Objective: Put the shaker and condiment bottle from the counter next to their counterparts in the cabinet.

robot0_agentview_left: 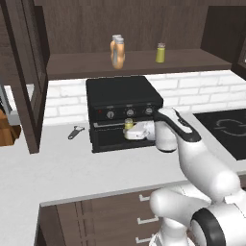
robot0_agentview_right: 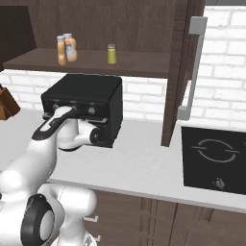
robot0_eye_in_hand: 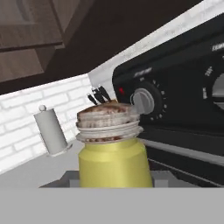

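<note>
My gripper (robot0_agentview_left: 130, 130) is shut on the small yellow-olive shaker (robot0_agentview_left: 129, 125), held upright just in front of the black toaster oven's door, a little above the counter (robot0_agentview_left: 72, 168). In the hand view the shaker (robot0_eye_in_hand: 114, 159) is very close, its grey cap topmost. On the shelf of the dark brown cabinet (robot0_agentview_left: 81, 65) stand two orange-tan condiment bottles (robot0_agentview_left: 117, 53) close together, and to their right a matching shaker (robot0_agentview_left: 160, 53). From the right base view the bottles (robot0_agentview_right: 66, 49) and the shelf shaker (robot0_agentview_right: 112, 54) sit above the oven.
The black toaster oven (robot0_agentview_left: 124, 103) stands under the shelf. A dark cooktop (robot0_agentview_left: 223, 127) lies at the right. A small dark tool (robot0_agentview_left: 75, 132) rests left of the oven. An open cabinet door (robot0_agentview_left: 24, 72) hangs at the left. A paper towel holder (robot0_eye_in_hand: 51, 131) stands by the wall.
</note>
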You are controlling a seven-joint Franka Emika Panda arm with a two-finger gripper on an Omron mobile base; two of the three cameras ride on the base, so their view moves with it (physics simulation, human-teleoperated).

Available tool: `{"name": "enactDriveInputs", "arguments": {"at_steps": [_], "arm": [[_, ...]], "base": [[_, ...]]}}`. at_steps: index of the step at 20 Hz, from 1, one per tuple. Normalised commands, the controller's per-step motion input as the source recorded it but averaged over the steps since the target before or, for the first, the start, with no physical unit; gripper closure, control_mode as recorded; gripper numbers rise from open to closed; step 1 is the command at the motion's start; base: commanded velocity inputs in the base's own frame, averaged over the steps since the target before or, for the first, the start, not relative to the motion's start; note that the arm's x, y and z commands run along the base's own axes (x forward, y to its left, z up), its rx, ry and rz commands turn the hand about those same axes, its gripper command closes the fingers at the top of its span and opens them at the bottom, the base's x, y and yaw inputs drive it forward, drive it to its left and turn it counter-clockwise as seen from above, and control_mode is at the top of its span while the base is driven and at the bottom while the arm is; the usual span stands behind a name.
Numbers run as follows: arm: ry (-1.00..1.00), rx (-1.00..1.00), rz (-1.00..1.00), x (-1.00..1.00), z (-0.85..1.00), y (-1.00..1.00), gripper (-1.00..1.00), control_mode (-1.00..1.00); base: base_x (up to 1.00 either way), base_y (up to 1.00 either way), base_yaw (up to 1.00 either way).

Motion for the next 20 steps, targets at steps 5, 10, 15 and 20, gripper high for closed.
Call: {"name": "enactDriveInputs", "arguments": {"at_steps": [5, 10, 15, 20], "arm": [[0.0, 0.0, -0.27, 0.0, 0.86, -0.29, 1.0, -1.0], [0.0, 0.0, -0.27, 0.04, 0.86, -0.25, 1.0, -1.0], [0.0, 0.04, -0.23, 0.0, 0.67, -0.53, 1.0, -1.0], [0.0, 0.05, -0.13, -0.1, 0.41, -0.52, 1.0, -1.0]], "base": [[0.0, 0.0, 0.0], [0.0, 0.0, 0.0], [0.0, 0.0, 0.0], [0.0, 0.0, 0.0]]}}
